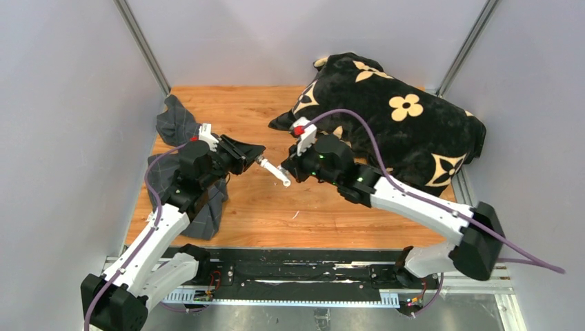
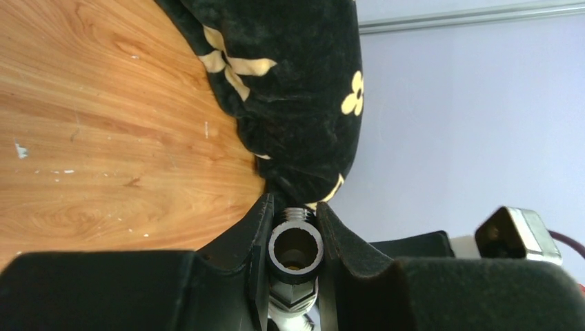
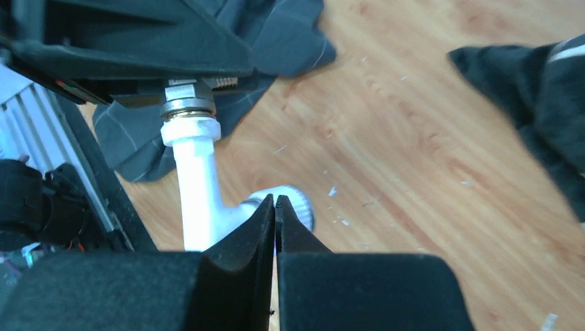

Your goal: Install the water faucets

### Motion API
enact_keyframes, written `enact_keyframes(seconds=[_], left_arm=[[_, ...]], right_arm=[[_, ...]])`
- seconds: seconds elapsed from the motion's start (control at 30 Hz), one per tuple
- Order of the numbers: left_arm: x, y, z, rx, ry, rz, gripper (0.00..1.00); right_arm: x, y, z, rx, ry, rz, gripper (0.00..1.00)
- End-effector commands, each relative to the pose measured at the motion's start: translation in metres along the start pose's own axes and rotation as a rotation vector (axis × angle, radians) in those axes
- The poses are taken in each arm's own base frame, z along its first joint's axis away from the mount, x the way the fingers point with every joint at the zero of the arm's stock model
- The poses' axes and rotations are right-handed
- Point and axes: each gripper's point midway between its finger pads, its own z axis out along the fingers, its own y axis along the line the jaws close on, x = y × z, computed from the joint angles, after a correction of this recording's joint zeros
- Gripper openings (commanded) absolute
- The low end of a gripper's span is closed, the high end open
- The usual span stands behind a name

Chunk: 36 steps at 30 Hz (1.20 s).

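Water faucets (image 1: 274,171) are held above the wooden table (image 1: 331,214), just left of the black cushion (image 1: 407,138), joined into one short piece that reaches between your two grippers. Your left gripper (image 1: 255,156) is clamped narrowly on the grey metal piece (image 2: 295,247). From the left wrist you look straight into its open round bore, with dull smooth walls, a ridged threaded collar past it, and matte black fingers (image 2: 245,238) pressing on both sides. A ribbed brassy nut (image 3: 187,103) joins that metal to the white elbow body (image 3: 196,183), a smooth glossy plastic tube that runs straight, bends sharply, and finishes in a round metallic end (image 3: 293,200) with a shiny rim. Your right gripper (image 3: 275,207) is fully closed, its two black wedge-shaped tips pressed flat together with nothing seen between them. It sits at the elbow's bend, on the cushion's side of the faucet, and you cannot tell whether the tips touch the plastic. The cushion is plush and slumped, patterned with cream flowers and stars. A grey checked cloth (image 1: 176,121), soft and crumpled, lies well away from the cushion, beyond the left gripper. The table shows warm orange wood grain with small white flecks
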Motion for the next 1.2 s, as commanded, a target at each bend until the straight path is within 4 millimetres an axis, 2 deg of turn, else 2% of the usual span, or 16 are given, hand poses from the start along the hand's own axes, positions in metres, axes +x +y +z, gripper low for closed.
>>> enact_keyframes(seconds=[0.0,0.07,0.23,0.4,0.6,0.77,0.83,0.93,1.0,1.07,1.17], left_arm=[[-0.003,-0.023,-0.005,0.079,-0.008,0.028,0.00],[-0.003,-0.024,-0.005,0.083,-0.011,0.027,0.00],[-0.003,-0.025,-0.005,0.088,-0.011,0.024,0.00],[-0.004,-0.029,-0.006,0.096,-0.013,0.023,0.00],[-0.004,-0.033,-0.005,0.105,-0.005,0.024,0.00],[-0.004,-0.034,-0.006,0.109,-0.008,0.008,0.00],[-0.005,-0.036,-0.006,0.118,-0.010,-0.010,0.00],[-0.004,-0.041,-0.006,0.141,-0.006,-0.046,0.00],[-0.005,-0.043,-0.007,0.148,-0.009,-0.055,0.00],[-0.007,-0.046,-0.007,0.156,-0.017,-0.071,0.00],[-0.011,-0.048,-0.006,0.163,-0.036,-0.085,0.00]], right_arm=[[0.031,0.037,0.013,-0.140,0.160,0.026,0.01],[0.028,0.037,0.008,-0.134,0.159,0.025,0.00],[-0.010,0.002,-0.019,-0.002,-0.047,0.032,0.00],[-0.004,-0.025,-0.025,0.064,-0.075,0.117,0.00],[0.008,-0.035,-0.023,0.032,-0.091,0.271,0.01],[0.005,-0.039,-0.017,-0.079,-0.166,0.423,0.00],[-0.003,-0.038,-0.015,-0.123,-0.223,0.446,0.01],[-0.005,-0.034,-0.007,-0.173,-0.256,0.480,0.01],[-0.007,-0.024,-0.001,-0.242,-0.260,0.504,0.01],[-0.006,-0.008,0.005,-0.337,-0.250,0.537,0.01],[0.003,0.027,0.013,-0.480,-0.192,0.584,0.01]])
